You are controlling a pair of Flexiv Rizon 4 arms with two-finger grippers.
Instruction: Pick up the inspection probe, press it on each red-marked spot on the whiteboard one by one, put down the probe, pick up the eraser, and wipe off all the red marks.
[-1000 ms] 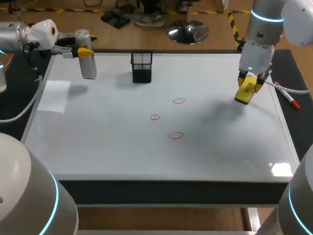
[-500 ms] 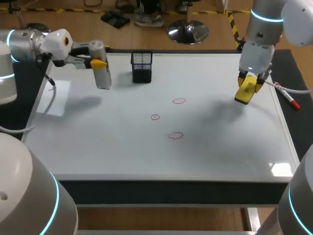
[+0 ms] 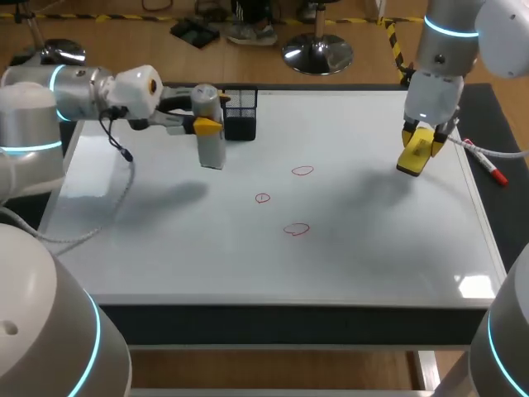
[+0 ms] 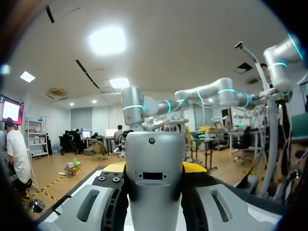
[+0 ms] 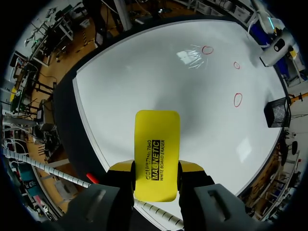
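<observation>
The probe (image 3: 212,149) is clamped in the left hand (image 3: 207,126), the eraser (image 5: 156,144) in the right hand (image 5: 156,168); in the left wrist view, the probe's tip is hidden.

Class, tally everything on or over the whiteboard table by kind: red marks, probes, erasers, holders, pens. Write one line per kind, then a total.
red marks: 3
inspection probe: 1
eraser: 1
black mesh holder: 1
red marker pen: 1
Total: 7
</observation>
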